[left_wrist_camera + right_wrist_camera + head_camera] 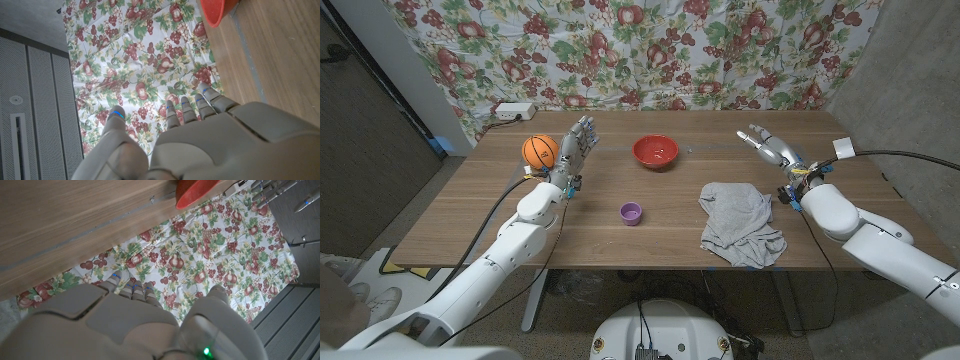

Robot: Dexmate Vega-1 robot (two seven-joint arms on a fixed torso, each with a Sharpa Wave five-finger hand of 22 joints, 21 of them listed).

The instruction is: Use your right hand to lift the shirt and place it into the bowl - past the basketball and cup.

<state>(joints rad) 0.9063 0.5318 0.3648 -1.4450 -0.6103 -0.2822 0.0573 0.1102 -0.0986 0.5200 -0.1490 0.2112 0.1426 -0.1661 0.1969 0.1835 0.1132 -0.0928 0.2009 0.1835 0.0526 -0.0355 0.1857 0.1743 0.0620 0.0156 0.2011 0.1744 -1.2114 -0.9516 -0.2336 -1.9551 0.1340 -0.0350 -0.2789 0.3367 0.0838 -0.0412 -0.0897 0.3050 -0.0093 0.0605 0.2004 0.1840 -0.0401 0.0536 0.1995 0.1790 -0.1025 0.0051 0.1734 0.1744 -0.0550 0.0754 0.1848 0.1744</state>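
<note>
A crumpled grey shirt lies on the wooden table at the front right. The red bowl stands at the back middle; its rim shows in the left wrist view and the right wrist view. An orange basketball sits at the back left, and a small purple cup stands in the middle. My right hand hovers behind the shirt, fingers spread, holding nothing. My left hand stands upright beside the basketball, fingers apart and empty.
A fruit-patterned cloth hangs behind the table. A white power strip lies at the back left corner. A white tag hangs on the black cable by my right arm. The other hand's fingertips show in the right wrist view.
</note>
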